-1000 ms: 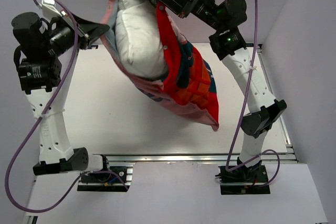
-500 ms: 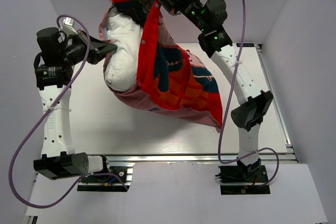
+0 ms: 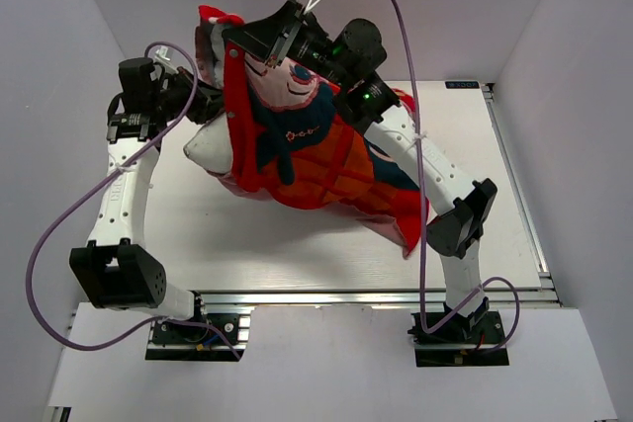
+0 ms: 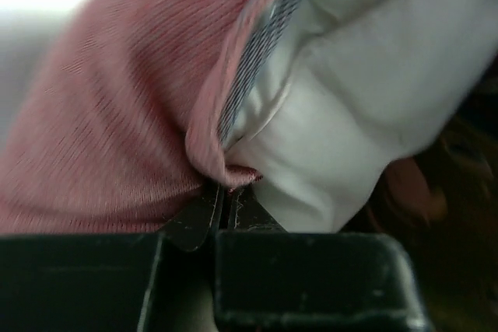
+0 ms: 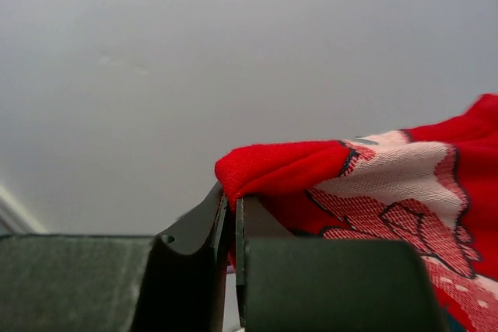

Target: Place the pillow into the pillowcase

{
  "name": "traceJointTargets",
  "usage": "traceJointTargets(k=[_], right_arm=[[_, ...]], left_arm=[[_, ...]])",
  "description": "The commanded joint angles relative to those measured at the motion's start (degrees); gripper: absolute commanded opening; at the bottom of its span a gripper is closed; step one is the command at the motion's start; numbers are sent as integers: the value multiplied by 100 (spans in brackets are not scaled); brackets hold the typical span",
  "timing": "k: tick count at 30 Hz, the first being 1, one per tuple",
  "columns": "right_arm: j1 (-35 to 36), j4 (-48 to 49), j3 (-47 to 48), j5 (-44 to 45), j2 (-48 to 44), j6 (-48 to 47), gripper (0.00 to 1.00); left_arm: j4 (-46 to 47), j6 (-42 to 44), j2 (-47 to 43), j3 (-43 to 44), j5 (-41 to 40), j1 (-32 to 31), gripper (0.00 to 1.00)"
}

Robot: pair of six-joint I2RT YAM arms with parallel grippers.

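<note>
The left gripper (image 3: pixel 203 104) is clamped shut on the pink-lined hem of the pillowcase; its wrist view shows the jaws pinched together (image 4: pixel 226 204) on a fold of that hem, with white fabric pressed right beside it. A second ago this arm stood out at the far left with the load hanging high. It has now swung inward and down, towards the middle of the white table (image 3: pixel 297 244).

The large plump white pillow (image 3: pixel 208 150) was earlier hanging in the open mouth, with much of its face bare. Now only a rounded corner shows at the left edge of the bundle, and the rest is under cloth.

The big limp red pillowcase printed with cartoon faces and orange grid bands (image 3: pixel 316 160) still hangs in the air from the grippers, above the table, its closed corner trailing to the near right. It seems to hang clear of the surface, though the overhead angle leaves that uncertain.

The right gripper (image 3: pixel 232 37) has come leftward and lower, and holds the far edge of the mouth above the pillow. Its jaws are closed (image 5: pixel 231 207) on a red fold of hem (image 5: pixel 272 169).

Judging by this, the lowering has seated the pillow deeper, and what remains is to cover the exposed left corner.
</note>
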Motion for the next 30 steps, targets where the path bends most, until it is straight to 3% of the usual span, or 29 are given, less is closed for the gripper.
traceJointTargets(k=[1, 3, 5, 7, 9, 12, 13, 17, 23, 30], right_arm=[[295, 1113, 293, -290, -564, 677, 0], [313, 1157, 476, 408, -451, 468, 0], [182, 965, 696, 1374, -328, -322, 0], [7, 833, 811, 1791, -169, -1085, 0], [-187, 779, 716, 2004, -99, -1238, 0], [-468, 516, 418, 1777, -168, -1099, 0], [-530, 516, 120, 1706, -247, -1072, 0], [-539, 911, -515, 1433, -687, -1151, 0], [-662, 832, -384, 1099, -757, -826, 0], [-732, 832, -411, 976, -881, -747, 0]], left_arm=[[663, -118, -74, 10, -364, -109, 0], [971, -198, -91, -122, -418, -153, 0], [1042, -207, -152, -270, -462, -232, 0], [1269, -251, -249, -464, -314, -432, 0], [1550, -347, -511, -858, -138, -461, 3], [2009, -480, -916, -1089, 259, -461, 27], [1678, -227, -987, -958, 242, -443, 43], [458, 574, -997, 297, -249, -338, 61], [-583, 1435, -847, 1959, -646, -109, 66], [-2066, 2585, -1031, 2032, -198, -118, 56]])
